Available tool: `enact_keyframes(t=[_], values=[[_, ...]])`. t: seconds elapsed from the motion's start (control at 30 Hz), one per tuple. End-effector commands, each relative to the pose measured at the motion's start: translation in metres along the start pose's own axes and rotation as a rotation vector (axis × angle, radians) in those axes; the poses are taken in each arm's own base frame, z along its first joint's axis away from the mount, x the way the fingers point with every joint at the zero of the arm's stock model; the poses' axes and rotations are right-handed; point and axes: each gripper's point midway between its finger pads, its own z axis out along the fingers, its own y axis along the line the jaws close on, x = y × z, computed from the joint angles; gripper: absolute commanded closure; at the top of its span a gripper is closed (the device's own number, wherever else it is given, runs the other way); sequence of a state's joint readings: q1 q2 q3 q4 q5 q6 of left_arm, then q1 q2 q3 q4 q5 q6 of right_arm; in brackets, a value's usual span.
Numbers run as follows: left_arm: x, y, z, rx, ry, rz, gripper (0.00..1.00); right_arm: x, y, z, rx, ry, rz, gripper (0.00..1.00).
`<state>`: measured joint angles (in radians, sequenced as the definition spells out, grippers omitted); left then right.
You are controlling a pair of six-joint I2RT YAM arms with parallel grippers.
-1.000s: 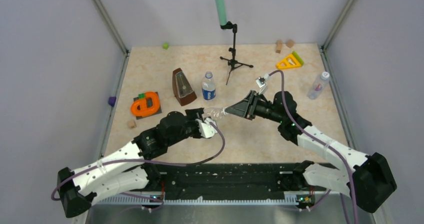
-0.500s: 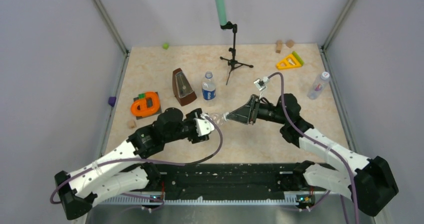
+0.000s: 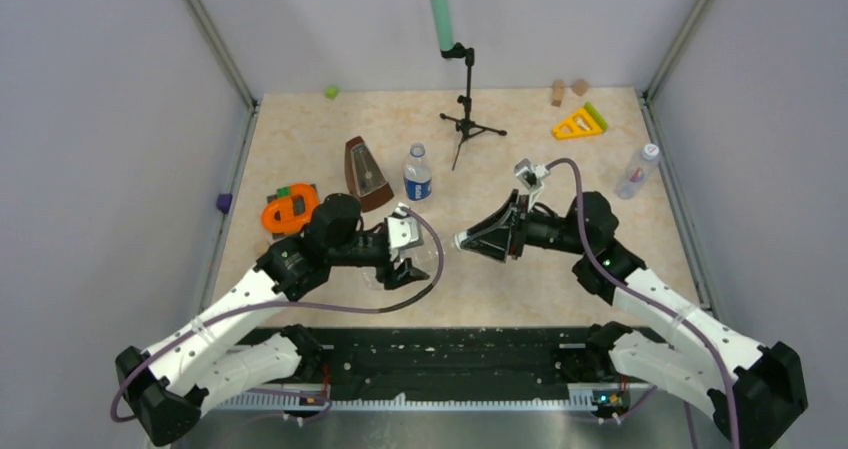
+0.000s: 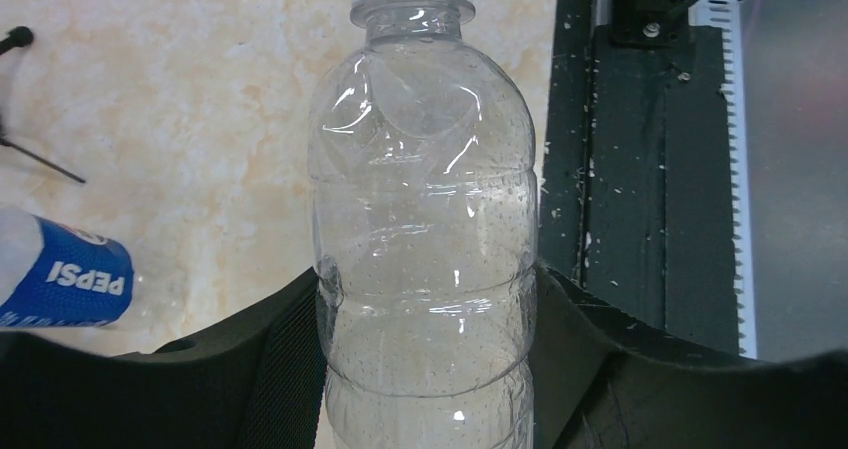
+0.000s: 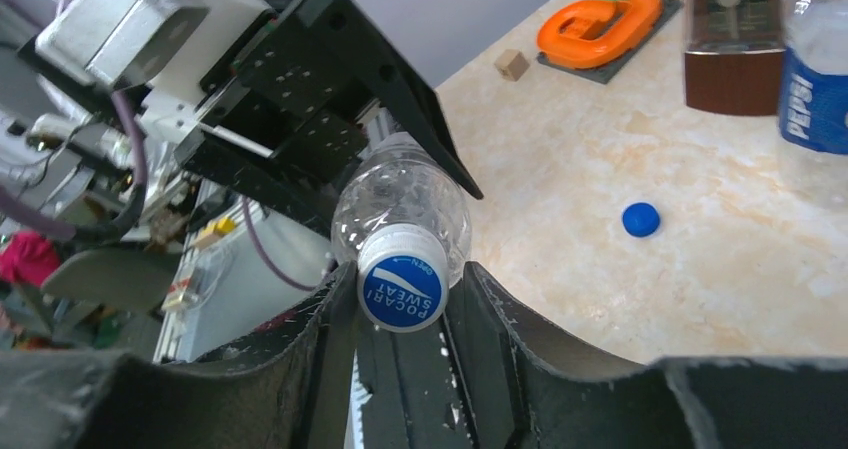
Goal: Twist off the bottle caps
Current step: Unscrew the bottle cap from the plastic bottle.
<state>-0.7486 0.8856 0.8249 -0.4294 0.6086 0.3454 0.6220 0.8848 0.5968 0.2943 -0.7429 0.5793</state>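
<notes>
Pocari cap (image 5: 402,291), white with blue POCARI SWEAT print on top, sat on the neck of the clear bottle (image 4: 425,219). The bottle was held in the air over the front of the table (image 3: 520,289), lying roughly level, cap end toward the right arm. Left gripper (image 4: 425,289) was clamped on the bottle body, one finger pressed to each side. Right gripper (image 5: 405,269) straddled the cap with its fingers close on both sides; could not tell if they actually pinched it. A loose dark blue cap (image 5: 640,219) lay on the table between the held bottle and the Pepsi bottle (image 3: 417,176), which stood upright just beside the metronome (image 3: 366,174). The bluish bottle (image 3: 636,172) with its white cap (image 3: 650,151) stood by the right wall, well apart from both arms. An orange object (image 3: 290,211) sat at the left, beside the left arm, with a small wooden block (image 5: 512,65) near it. Mic stand (image 3: 465,99) and yellow triangle (image 3: 578,122) were at the back.
</notes>
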Motion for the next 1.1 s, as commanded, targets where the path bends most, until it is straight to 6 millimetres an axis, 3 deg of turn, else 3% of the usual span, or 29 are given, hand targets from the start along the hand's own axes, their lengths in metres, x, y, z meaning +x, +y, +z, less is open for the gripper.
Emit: enact_keyframes(t=[0.0, 0.07, 0.17, 0.27, 0.53, 0.87, 1.07], values=[[-0.043, 0.021, -0.008, -0.118, -0.139, 0.135, 1.0, -0.023, -0.021, -0.002, 0.182, -0.104, 0.036, 0.58], [-0.033, 0.037, -0.011, -0.211, -0.1, 0.139, 1.0, -0.043, -0.031, -0.011, 0.275, -0.24, 0.097, 0.51], [-0.024, 0.045, -0.014, -0.263, -0.057, 0.16, 1.0, -0.058, -0.008, -0.021, 0.185, -0.348, 0.075, 0.34], [-0.022, 0.047, -0.015, -0.274, -0.042, 0.204, 1.0, -0.06, -0.001, -0.02, 0.169, -0.328, 0.085, 0.32], [-0.021, 0.053, -0.008, -0.384, 0.044, 0.356, 1.0, -0.054, -0.015, -0.005, 0.241, -0.224, 0.231, 0.33], [-0.022, 0.059, -0.014, -0.448, 0.054, 0.404, 1.0, -0.043, -0.013, 0.014, 0.143, -0.154, 0.321, 0.48], [-0.018, 0.059, -0.016, -0.455, 0.061, 0.389, 1.0, -0.044, -0.009, 0.014, 0.113, -0.166, 0.327, 0.69]])
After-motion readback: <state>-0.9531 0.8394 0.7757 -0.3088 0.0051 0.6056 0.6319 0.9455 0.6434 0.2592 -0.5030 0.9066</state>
